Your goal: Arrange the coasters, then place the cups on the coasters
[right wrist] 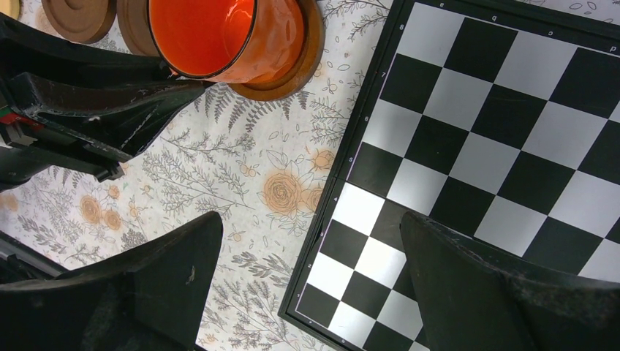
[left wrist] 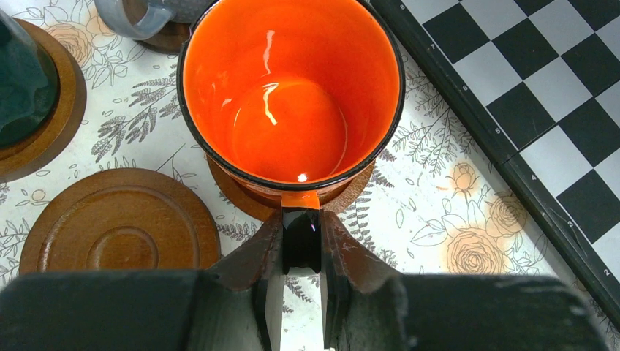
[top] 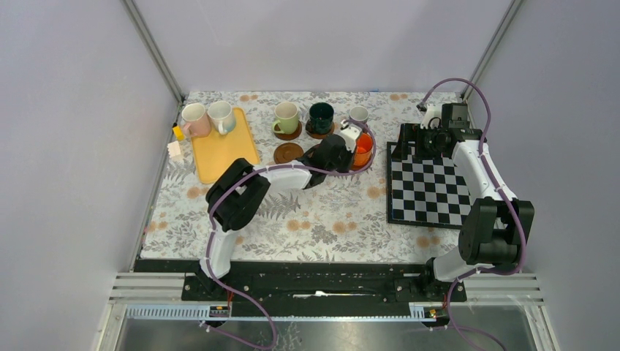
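Gripping, left gripper (left wrist: 301,238): fingers clamped on the black handle (left wrist: 300,245) of the orange cup (left wrist: 292,95); nothing else is in the grip.
Orange cup, place: over a coaster (left wrist: 241,194) whose rim shows under the cup's near side. It reads as set down, a little off centre. Full seating is not confirmed from these views.
Clock convention: overhead view, centred on the orange cup, 12 o'clock pointing away from the arm bases.
12 o'clock: grey cup (top: 358,114), near; the left wrist view shows a brown disc under it.
10 o'clock: dark green cup (top: 320,115), and further out the pale green cup (top: 286,116), each standing on its own coaster.
9 o'clock: two empty coasters (top: 289,153), just beside the left arm's wrist, with no cup on them.
9 to 10 o'clock, well apart: yellow tray (top: 227,157), with the pink cup (top: 194,119) and white cup (top: 221,117) side by side at its far end.
3 o'clock: chessboard (top: 428,190). The right gripper (right wrist: 311,227) hovers over the board's edge, jaws wide apart, holding nothing.
Coaster count: six made out; two bare ones show in the right wrist view.
Done (judgement): three cups are on coasters and the orange one is at the point of release, so roughly two thirds along.
Left (judgement): let go of the orange cup, then bring the pink and white cups off the tray. Two bare coasters wait, already set out.
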You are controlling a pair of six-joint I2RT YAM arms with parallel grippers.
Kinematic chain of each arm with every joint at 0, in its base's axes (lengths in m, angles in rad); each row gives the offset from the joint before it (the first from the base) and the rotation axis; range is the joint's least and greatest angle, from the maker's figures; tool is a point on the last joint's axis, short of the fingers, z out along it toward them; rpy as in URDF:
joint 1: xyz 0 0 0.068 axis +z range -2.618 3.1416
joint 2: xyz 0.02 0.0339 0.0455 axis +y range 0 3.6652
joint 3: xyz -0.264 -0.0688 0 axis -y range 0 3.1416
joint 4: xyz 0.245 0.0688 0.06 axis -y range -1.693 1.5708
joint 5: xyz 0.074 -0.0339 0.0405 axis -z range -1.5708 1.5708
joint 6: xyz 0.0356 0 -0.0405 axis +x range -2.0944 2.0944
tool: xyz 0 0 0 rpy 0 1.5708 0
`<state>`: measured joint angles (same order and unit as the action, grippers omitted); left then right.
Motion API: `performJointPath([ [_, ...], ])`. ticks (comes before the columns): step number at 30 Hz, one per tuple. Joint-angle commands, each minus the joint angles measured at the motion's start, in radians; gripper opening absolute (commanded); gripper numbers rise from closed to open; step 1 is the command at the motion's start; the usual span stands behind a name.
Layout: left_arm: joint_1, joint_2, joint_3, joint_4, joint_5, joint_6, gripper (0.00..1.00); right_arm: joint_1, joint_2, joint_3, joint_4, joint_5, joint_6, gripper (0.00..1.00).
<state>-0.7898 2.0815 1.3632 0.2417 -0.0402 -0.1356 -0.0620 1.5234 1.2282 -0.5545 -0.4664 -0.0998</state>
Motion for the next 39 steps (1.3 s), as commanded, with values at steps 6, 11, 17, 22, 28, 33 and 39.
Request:
performJointPath([
  [6,0.000,-0.074,-0.022,0.064,-0.010,0.003,0.14,-0.001,-0.007,0.020,0.016,-0.034,-0.008,0.98],
  [11,0.000,-0.061,-0.011,0.067,-0.002,0.001,0.21,-0.001,-0.004,0.020,0.014,-0.033,-0.008,0.98],
  [17,0.000,-0.042,0.008,0.055,0.017,-0.007,0.24,-0.001,-0.005,0.021,0.014,-0.030,-0.010,0.98],
  [22,0.003,-0.049,-0.005,0.059,0.019,-0.005,0.28,-0.001,-0.006,0.018,0.014,-0.030,-0.012,0.98],
  [28,0.006,-0.064,-0.002,0.038,0.017,-0.009,0.50,-0.001,-0.005,0.019,0.014,-0.033,-0.011,0.98],
  [33,0.007,-0.099,-0.013,0.032,0.022,-0.006,0.82,-0.001,-0.006,0.019,0.013,-0.037,-0.011,0.98],
  [39,0.008,-0.166,-0.024,-0.009,0.015,0.002,0.99,-0.001,-0.005,0.021,0.008,-0.041,-0.015,0.98],
])
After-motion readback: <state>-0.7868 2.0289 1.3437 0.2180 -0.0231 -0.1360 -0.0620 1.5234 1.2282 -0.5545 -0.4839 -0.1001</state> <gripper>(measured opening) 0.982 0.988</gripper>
